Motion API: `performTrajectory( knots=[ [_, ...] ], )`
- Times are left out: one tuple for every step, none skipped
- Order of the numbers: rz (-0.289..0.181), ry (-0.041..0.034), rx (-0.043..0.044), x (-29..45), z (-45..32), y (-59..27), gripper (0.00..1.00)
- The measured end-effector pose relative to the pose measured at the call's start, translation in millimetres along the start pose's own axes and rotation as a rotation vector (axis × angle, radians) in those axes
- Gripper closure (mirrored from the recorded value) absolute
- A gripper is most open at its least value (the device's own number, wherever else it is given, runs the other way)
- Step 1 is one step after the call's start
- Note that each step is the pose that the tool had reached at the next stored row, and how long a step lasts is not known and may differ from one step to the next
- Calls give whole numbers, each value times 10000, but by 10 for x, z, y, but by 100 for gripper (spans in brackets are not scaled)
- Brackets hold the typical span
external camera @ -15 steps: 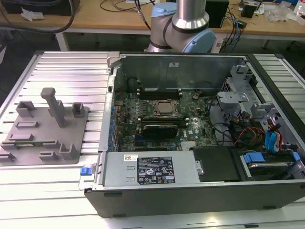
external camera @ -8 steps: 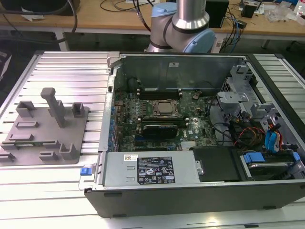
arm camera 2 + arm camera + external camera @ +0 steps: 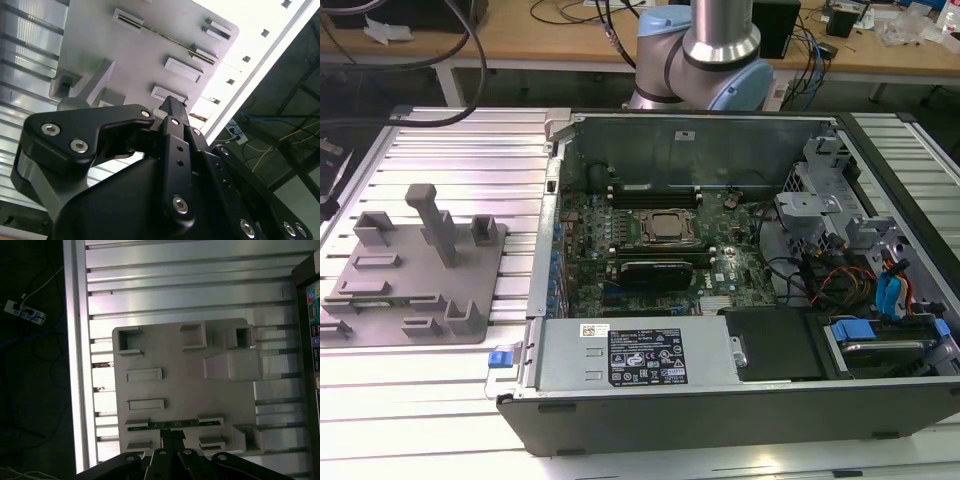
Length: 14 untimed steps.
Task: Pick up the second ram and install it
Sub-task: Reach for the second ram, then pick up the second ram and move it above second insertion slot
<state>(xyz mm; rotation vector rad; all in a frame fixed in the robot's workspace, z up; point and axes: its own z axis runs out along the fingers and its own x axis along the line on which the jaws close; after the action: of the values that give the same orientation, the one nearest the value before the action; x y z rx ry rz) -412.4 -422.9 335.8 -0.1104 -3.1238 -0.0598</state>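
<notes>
Claw hangs above grey fixture plate on slatted bench. Fingers pressed together, nothing gripped between them. Second ram lies on plate as thin dark strip, seated between two small holders, in line with fingertips in first wrist view. In exterior view, plate sits at exterior view's left of open computer case, just beside it.

I am holding my gripper pointing downward with its two fingers pressed together, while my arm is standing upright.
</notes>
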Motion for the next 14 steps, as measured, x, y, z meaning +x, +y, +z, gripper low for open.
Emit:
performTrajectory(
  knots=[
    [-4,0,0,-3,19,-1,92],
    [-4,2,1,-4,19,-1,92],
    [-5,2,0,-4,20,-2,92],
    [-6,1,0,-4,22,-2,92],
    [-5,1,0,-4,24,-2,92],
    [-5,1,-1,-4,24,-2,92],
    [-5,1,-1,-4,25,-2,92],
    [-6,0,-1,-4,26,-2,92],
    [-5,1,0,-4,26,-2,92],
    [-5,1,0,-4,27,-2,92],
    [-6,1,0,-5,28,-2,92],
    [-5,1,-1,-4,29,-2,92],
    [-6,1,0,-4,29,-2,92],
    [-5,1,0,-4,30,-2,92]
  ],
)
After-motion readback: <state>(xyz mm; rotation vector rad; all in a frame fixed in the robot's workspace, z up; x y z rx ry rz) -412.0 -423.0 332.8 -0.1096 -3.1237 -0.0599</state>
